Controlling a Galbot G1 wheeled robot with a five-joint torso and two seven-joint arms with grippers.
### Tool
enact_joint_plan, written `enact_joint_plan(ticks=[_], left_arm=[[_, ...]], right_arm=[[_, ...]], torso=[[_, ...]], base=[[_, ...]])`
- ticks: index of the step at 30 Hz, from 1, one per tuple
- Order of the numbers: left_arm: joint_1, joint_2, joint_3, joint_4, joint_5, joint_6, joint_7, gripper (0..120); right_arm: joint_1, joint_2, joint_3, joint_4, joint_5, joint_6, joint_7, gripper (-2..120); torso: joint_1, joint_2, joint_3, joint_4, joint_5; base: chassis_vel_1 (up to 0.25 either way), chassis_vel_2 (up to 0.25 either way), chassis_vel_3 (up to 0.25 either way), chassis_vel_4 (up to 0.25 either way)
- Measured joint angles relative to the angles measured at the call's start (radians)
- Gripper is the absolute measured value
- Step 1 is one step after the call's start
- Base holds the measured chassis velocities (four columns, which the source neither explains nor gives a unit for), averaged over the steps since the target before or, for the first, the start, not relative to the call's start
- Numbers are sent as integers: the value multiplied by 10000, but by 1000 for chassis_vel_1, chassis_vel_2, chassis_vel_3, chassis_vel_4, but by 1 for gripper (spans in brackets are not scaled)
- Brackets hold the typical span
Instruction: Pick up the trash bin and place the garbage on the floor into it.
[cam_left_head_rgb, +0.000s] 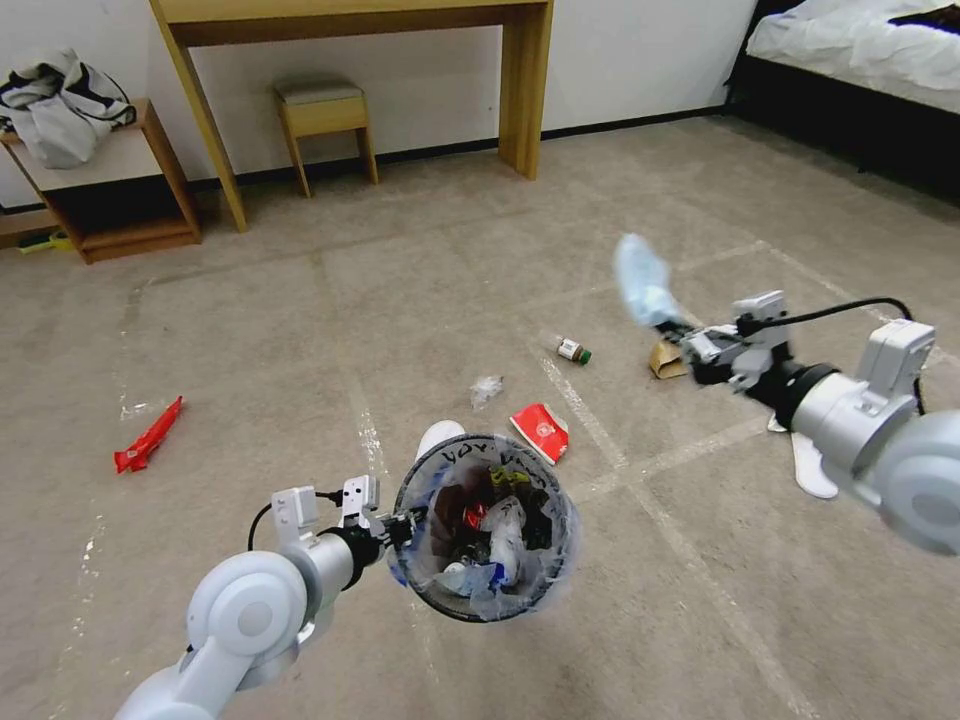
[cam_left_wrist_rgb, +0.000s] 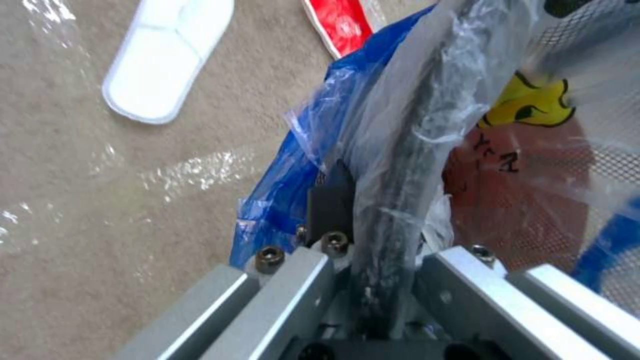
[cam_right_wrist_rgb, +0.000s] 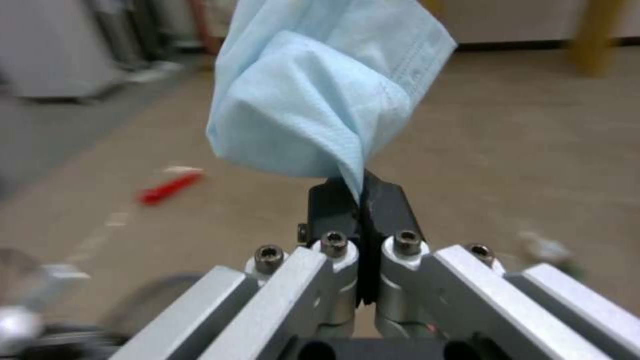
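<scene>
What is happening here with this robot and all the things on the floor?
The robot is collecting litter. Its left tool is shut on the rim of the trash bin, holding it above the carpet; the bin already holds some rubbish. Its right tool is shut on a blue face mask, raised in the air, apart from the bin. A red wrapper, a small bottle, a red packet and white slippers lie on the carpet.

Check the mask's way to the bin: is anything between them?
Nothing visible. The right gripper holds the blue mask in the air, off to the right of the bin, which the left gripper holds by its rim with the mouth open.
</scene>
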Motion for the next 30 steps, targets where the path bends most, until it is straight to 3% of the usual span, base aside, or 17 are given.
enact_joint_plan(ticks=[2,3,6,11,22,30], left_arm=[[-179,-94,158,-16,-714,102,-799,0],[-179,-94,158,-16,-714,102,-799,0],[-344,-207,376,-337,-1801,109,-1817,0],[-392,-245,519,-678,-2338,111,-2377,0],[-313,-349,503,-1144,-3178,119,-3068,0],[-285,-393,458,-1187,-3330,119,-3238,0]], right_arm=[[61,-52,-644,586,328,196,-452,0],[61,-52,-644,586,328,196,-452,0],[-192,-200,-1077,932,240,353,-1218,0],[-562,-393,-1241,1206,-46,375,-1939,0],[-2574,-190,-1079,1129,-1802,359,-2354,0],[-2991,0,-1150,776,-2517,337,-2408,0]], torso=[[0,0,0,0,0],[0,0,0,0,0],[0,0,0,-2,1],[0,0,0,-1,2],[0,0,0,-1,3],[0,0,0,-1,3]], base=[[0,0,0,0],[0,0,0,0],[0,0,0,0],[0,0,0,0],[0,0,0,0],[0,0,0,0]])
